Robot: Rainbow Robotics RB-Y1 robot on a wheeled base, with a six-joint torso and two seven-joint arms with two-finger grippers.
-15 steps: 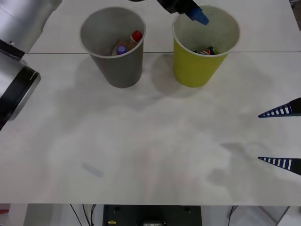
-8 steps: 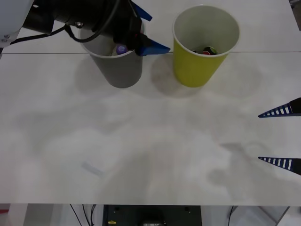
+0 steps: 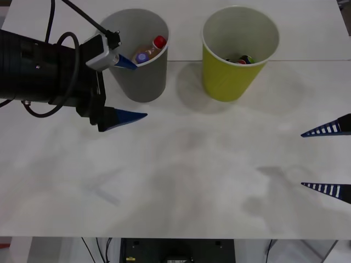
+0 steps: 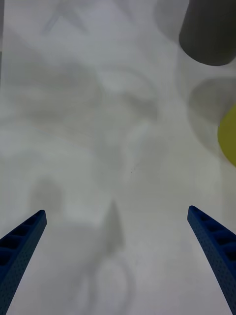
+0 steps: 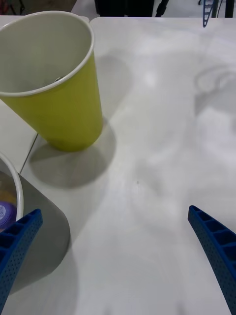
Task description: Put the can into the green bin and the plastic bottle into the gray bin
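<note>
On the near right edge of the table (image 3: 181, 181) I see the right gripper (image 3: 327, 159) parked, jaws wide, nothing between them, blue ribbed fingers (image 3: 324, 130) pointing inward over bare white surface. From the right wrist view, same story: right gripper (image 4: 118, 256) open over the table (image 4: 98, 123), gray bin (image 4: 209, 34) and a sliver of green bin (image 4: 228, 138) farther off.

Mid-left, the left gripper (image 3: 129, 90) sits just beside the gray bin (image 3: 140, 76), on its left flank. Jaws wide and empty; one finger (image 3: 127, 62) is up at the bin rim, the other (image 3: 127, 115) lower, near the bin base above the table. Black arm body and cables run off to the left edge. In the left wrist view the left gripper (image 5: 118, 261) is spread at both corners, gray bin (image 5: 44, 231) close by, green bin (image 5: 64, 118) beyond it.

Far side, both bins stand upright, side by side, apart from each other. Gray bin holds a plastic bottle (image 3: 151, 49) with a red cap, plus a purple cap (image 3: 142, 56) next to it; purple cap (image 5: 4, 212) also peeks in the left wrist view. Green bin (image 3: 233, 71) sits to the right of the gray one. Can (image 3: 241, 58) lies at the bottom of it, only partly visible past the rim, dark with red and green bits.
</note>
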